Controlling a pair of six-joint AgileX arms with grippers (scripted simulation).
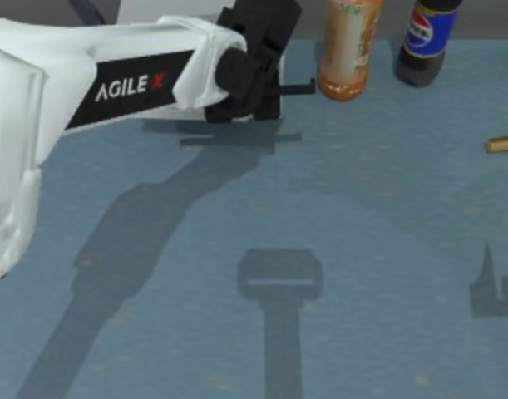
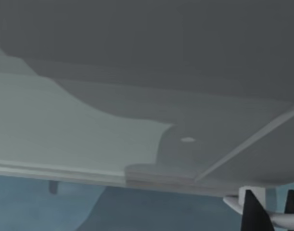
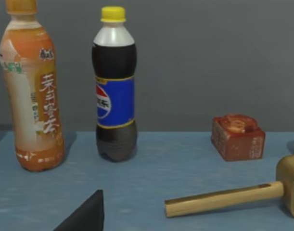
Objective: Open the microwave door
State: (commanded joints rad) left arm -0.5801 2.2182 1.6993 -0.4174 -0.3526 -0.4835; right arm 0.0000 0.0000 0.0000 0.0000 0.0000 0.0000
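Note:
Only a pale sliver of the microwave (image 1: 166,8) shows at the table's far edge, behind my left arm. In the left wrist view the microwave door (image 2: 185,72) fills the picture as a grey window panel, seen from very close. Its white handle (image 2: 260,194) runs between my two dark fingertips. My left gripper (image 1: 262,58) (image 2: 276,219) is shut on that handle. My right gripper (image 3: 86,216) shows only as one dark tip over the table; it is out of the top view.
An orange tea bottle (image 1: 349,50) (image 3: 33,96) and a cola bottle (image 1: 424,41) (image 3: 113,91) stand at the far edge, right of the left gripper. A wooden mallet (image 1: 503,143) (image 3: 223,198) and a red block (image 3: 237,137) lie at the right.

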